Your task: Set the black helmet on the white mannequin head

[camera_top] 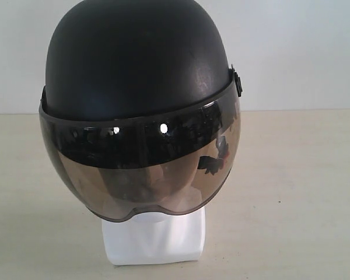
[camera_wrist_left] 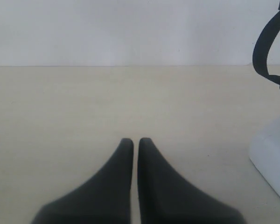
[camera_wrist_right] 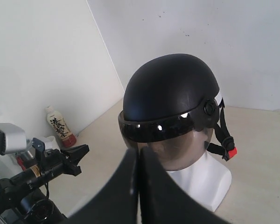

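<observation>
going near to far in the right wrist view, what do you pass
right gripper → black helmet sitting on the white mannequin head → back wall. The bottle off to the side is left out, since its depth against the helmet is unclear.

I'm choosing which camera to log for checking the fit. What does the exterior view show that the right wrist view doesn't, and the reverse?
Only the exterior view: the visor straight on, its lower edge dipping over the chin. Only the right wrist view: the red buckle on the strap hanging at the helmet's side, the shut right gripper, the left arm and a bottle by the wall. Both: the helmet seated on the head, which stands on the table.
</observation>
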You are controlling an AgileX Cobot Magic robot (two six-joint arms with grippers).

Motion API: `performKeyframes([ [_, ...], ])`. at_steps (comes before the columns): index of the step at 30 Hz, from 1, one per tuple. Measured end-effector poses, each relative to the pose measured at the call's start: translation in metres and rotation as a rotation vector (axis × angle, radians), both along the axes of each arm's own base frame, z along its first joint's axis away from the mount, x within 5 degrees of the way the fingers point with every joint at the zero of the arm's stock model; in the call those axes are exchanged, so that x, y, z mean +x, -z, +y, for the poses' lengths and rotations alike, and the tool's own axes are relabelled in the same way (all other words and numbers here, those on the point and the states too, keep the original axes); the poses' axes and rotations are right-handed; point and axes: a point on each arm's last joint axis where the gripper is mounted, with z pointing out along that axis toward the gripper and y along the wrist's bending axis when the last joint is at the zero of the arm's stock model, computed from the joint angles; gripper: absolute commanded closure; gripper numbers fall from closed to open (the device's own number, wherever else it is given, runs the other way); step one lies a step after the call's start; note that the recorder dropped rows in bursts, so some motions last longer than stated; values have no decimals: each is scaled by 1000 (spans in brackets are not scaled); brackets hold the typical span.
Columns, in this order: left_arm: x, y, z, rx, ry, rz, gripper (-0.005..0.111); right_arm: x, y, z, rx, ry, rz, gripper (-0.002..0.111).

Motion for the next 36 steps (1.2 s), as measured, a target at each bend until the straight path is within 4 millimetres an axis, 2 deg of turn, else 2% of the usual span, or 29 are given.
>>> performKeyframes([
  [16,0,0,0,0,0,0,102,0,0,0,3,0,-3,108],
  [19,0,0,0,0,0,0,102,2,-4,0,-23,13,-87,108],
  [22,0,0,0,0,0,0,102,14,-5,4,-43,39,-218,108],
  [23,0,0,0,0,0,0,102,21,-4,8,-53,51,-268,108],
  [24,0,0,0,0,0,0,102,38,0,16,-52,81,-351,108],
  [25,0,0,0,0,0,0,102,49,7,22,-51,97,-373,108],
  [26,0,0,0,0,0,0,102,71,23,33,-44,131,-395,108],
  [27,0,0,0,0,0,0,102,83,34,38,-43,155,-408,108],
  [28,0,0,0,0,0,2,102,105,56,47,-44,204,-439,108],
  [29,0,0,0,0,0,2,102,115,69,52,-47,228,-461,108],
  [30,0,0,0,0,0,2,102,131,97,59,-52,258,-481,108],
  [31,0,0,0,0,0,2,102,136,110,61,-51,270,-488,108],
  [33,0,0,0,0,0,2,102,147,154,66,-73,285,-471,108],
  [36,0,0,0,0,0,2,102,151,208,68,-154,268,-372,108],
])
